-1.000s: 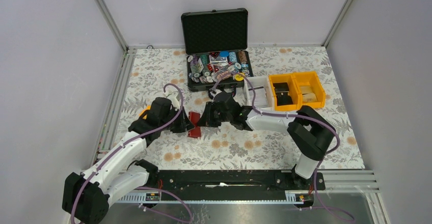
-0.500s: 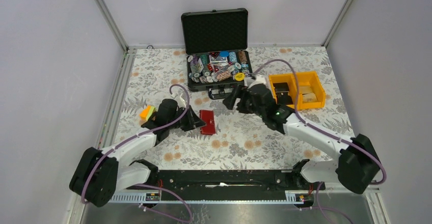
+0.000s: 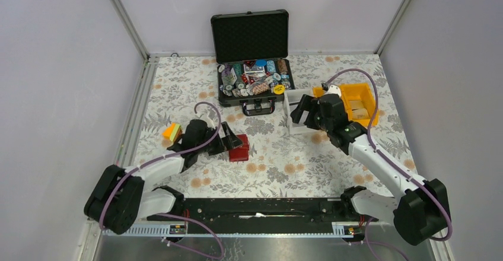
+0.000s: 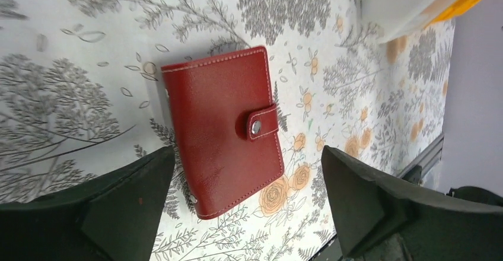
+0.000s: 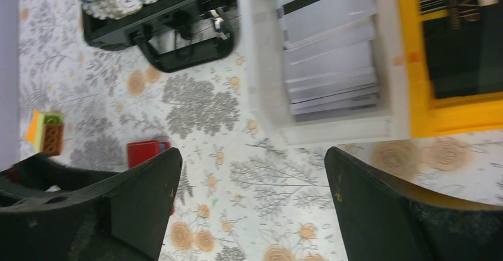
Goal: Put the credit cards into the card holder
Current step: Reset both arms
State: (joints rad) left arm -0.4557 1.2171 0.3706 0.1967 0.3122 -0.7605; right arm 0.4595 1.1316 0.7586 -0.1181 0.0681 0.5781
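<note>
The card holder, a dark red wallet, lies folded shut on the flowered cloth with its tab snapped. My left gripper is open just over its near end, one finger on each side and no grip on it. From above, the card holder sits right of that gripper. Several grey-white credit cards are stacked in a white tray. My right gripper hangs open and holds nothing, short of the tray. From above, the right gripper covers part of the tray.
An open black case full of poker chips stands at the back. A yellow bin adjoins the white tray on its right. A small orange and green block lies left of my left arm.
My right arm has swung away from the card holder to the white tray and its jaws have opened. The left jaws have opened off the card holder, which now lies folded.
</note>
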